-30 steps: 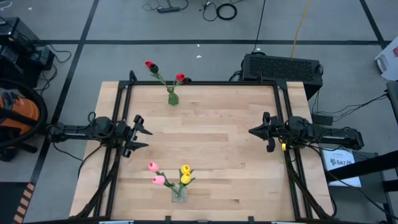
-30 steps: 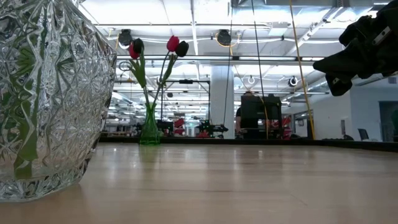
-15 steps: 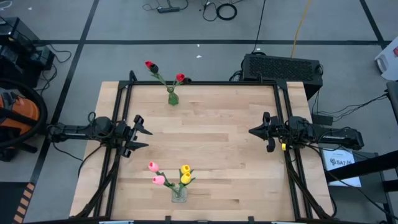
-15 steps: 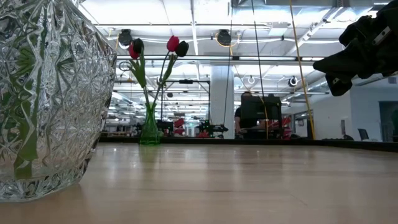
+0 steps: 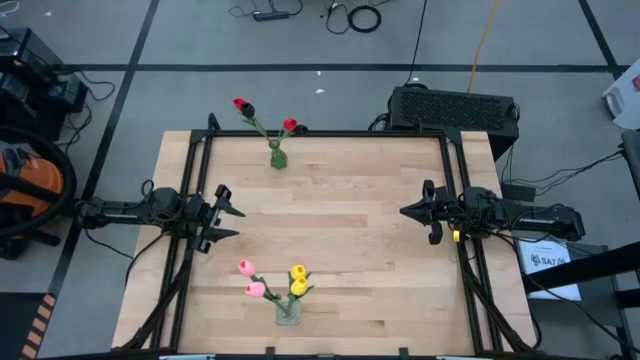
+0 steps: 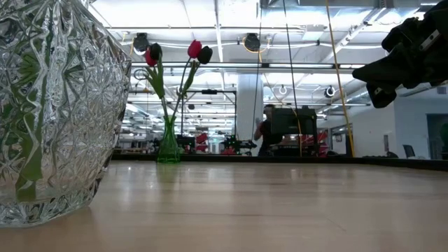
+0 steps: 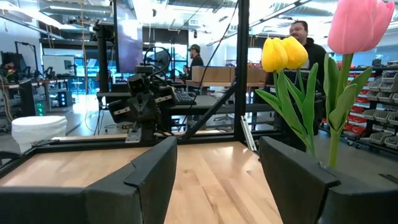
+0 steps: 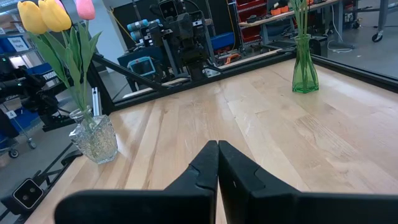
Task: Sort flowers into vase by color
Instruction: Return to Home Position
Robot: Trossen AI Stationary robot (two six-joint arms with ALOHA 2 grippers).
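Left end effector (image 5: 238,222): hovering over the left edge of the worktop (image 5: 350,250), about halfway along it, pointing inward. Its fingers are standing wide apart and gripping nothing.
Right end effector (image 5: 404,211): hovering over the right edge, pointing inward and facing the left one from well apart. Its fingers are pressing together with nothing between them.
Green vase (image 5: 277,158): standing upright near the far edge of the worktop, left of centre.
Red tulips (image 5: 240,103): sitting in the green vase, stems splaying outward and heads leaning beyond the far edge.
Dark tulips (image 6: 205,54): sharing the green vase, each head sitting just beside a red one.
Cut-glass vase (image 5: 288,312): standing upright near the near edge, well apart from the green vase.
Pink tulips (image 5: 246,267): standing in the cut-glass vase, leaning toward the left arm's side.
Yellow tulips (image 5: 297,272): standing in the same vase, just beside the pink ones.
Person (image 6: 266,133): standing in the room beyond the worktop.
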